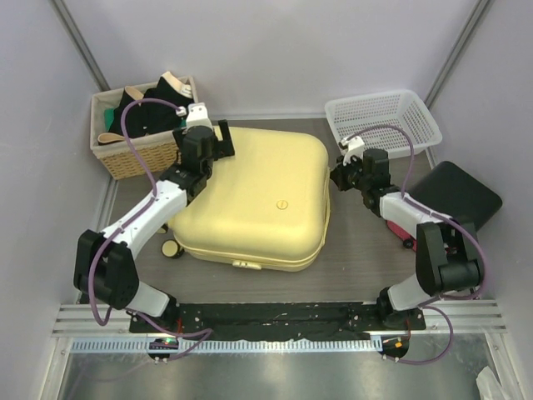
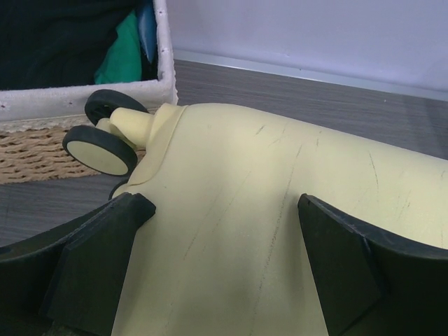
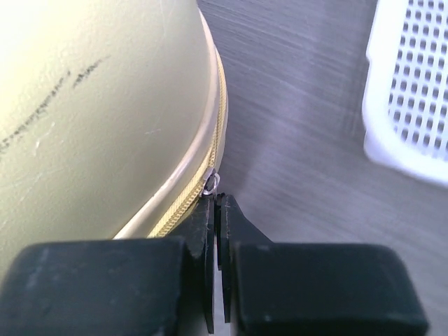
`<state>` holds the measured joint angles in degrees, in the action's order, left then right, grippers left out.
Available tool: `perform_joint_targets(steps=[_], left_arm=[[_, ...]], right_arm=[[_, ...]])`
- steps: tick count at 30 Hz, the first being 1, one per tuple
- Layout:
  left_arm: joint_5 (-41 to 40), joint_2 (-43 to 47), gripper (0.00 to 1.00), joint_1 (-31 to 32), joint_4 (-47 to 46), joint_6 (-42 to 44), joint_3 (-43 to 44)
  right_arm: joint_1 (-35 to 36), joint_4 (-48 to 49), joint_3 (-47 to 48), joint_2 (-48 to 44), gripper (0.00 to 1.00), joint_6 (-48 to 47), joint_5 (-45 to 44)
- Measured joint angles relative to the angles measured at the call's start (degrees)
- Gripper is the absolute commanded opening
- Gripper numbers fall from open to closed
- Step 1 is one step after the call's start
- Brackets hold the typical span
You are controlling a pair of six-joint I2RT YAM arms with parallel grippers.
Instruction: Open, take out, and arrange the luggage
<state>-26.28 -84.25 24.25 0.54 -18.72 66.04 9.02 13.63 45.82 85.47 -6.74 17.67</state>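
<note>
The grey wood-grain table (image 1: 366,250) carries the luggage (image 1: 258,200), a pale-yellow hard-shell case with rounded corners. It lies flat and closed in the middle, between the two arms, and its shell shows fine dark scuff lines in both wrist views. At the far left corner stands a wicker basket (image 1: 137,158) with a pale lining, holding dark clothes and a bit of green fabric. A white perforated plastic basket (image 1: 383,117) sits at the far right, and a black box (image 1: 458,196) sits at the right edge, near the right arm. The left gripper (image 1: 218,143) hangs over the case's far left corner. Its fingers (image 2: 105,259) are spread as wide as they go, one on either side of the shell's curve, and they hold nothing. The right gripper (image 1: 337,177) is at the case's right side, low by the seam, with its fingers (image 3: 199,231) pressed together. Two black wheels with cream hubs (image 2: 101,147) stick out of the case just beside the wicker basket. A small flat handle (image 1: 246,264) sits on the near edge. A yellow zipper (image 3: 199,178) runs along the seam. Its small metal pull (image 3: 210,183) lies right at the right fingertips, though I cannot tell if it is caught between them. A small round logo (image 1: 283,202) sits on the lid, too small to read.
</note>
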Motion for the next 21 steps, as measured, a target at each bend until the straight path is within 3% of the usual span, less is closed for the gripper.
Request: perform_joint_targets(steps=[8,14,21], left_arm=[[1.70,1.68,1.00,-1.03,1.81,-0.39,-0.11],[-0.24,11.50,1.00,-1.03,18.34,-3.21,-0.13],[-4.15,28.63,1.00,-1.16,38.01,-15.56,-3.23]], right_arm=[[-2.19,-4.26,11.50,9.20,0.01,-4.61,7.19],[-2.60,-6.60,13.75,10.69,0.01,-0.37,7.74],[-2.62,-9.38,16.96,12.72,0.01,1.99,7.50]])
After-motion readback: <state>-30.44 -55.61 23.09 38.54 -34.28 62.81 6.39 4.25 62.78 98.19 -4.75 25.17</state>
